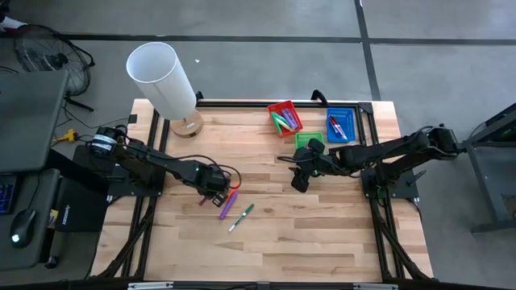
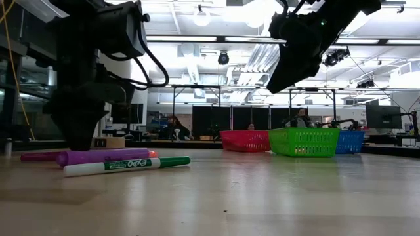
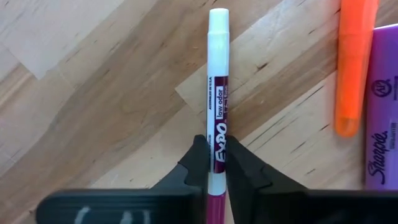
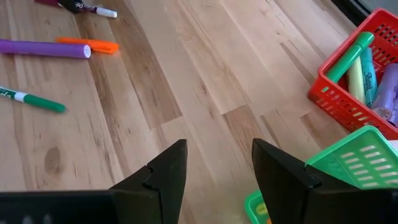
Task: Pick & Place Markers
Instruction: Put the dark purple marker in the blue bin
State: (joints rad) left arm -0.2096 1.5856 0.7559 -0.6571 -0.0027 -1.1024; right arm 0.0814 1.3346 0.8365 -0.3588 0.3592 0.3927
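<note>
A white marker with a maroon cap lies flat on the wooden table, and my left gripper stands over it, pointing down and shut on its barrel. Close beside it lie an orange marker, a purple marker and a green-capped white marker. My right gripper hangs open above the table's middle, slanting down with nothing between its fingers. It is next to the green tray. My left gripper pinches the marker's barrel on its printed label, toward the maroon end, between its two fingers. The fingers come from above, pointing down, and lie across the marker. The marker rests flat on the table.
At the far right stand a red tray with several markers inside, the green tray and a blue tray. A white cylinder on a wooden base stands at the far left. Bare tabletop lies toward the near edge.
</note>
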